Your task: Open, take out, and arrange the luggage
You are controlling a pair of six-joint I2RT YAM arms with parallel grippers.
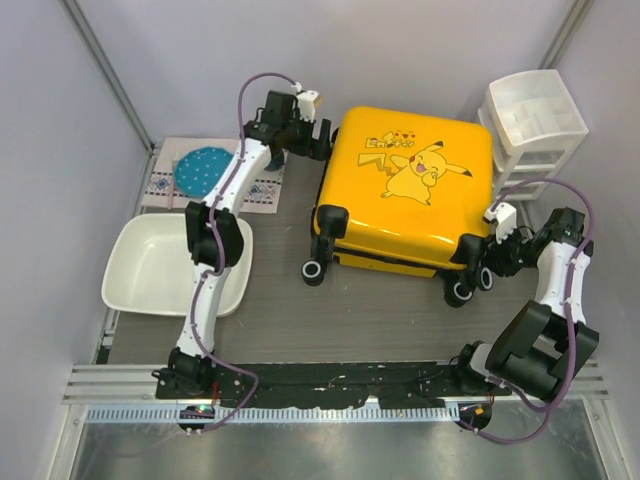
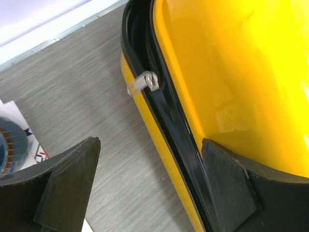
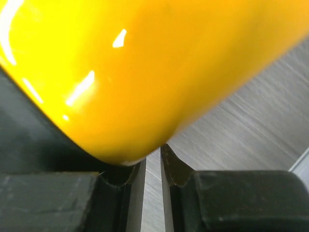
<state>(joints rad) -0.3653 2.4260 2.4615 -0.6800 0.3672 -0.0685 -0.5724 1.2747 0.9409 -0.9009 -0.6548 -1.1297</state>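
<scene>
You'll find the glossy yellow hard-shell luggage [image 1: 400, 205] stiff and slippery; pinch its silver zipper pull [image 2: 144, 83]. Your left gripper [image 2: 149, 159] gapes wide; the right gripper [image 3: 153, 164] is nearly closed.

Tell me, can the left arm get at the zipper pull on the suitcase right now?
Probably yes: the open left gripper faces the suitcase edge, and the zipper pull sticks out just ahead, nothing between.

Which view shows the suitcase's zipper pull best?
The left wrist view: the silver zipper pull is close and sharp on the suitcase edge. The top view shows the whole suitcase, but the pull is too small to find. The right wrist view shows only a yellow corner.
</scene>
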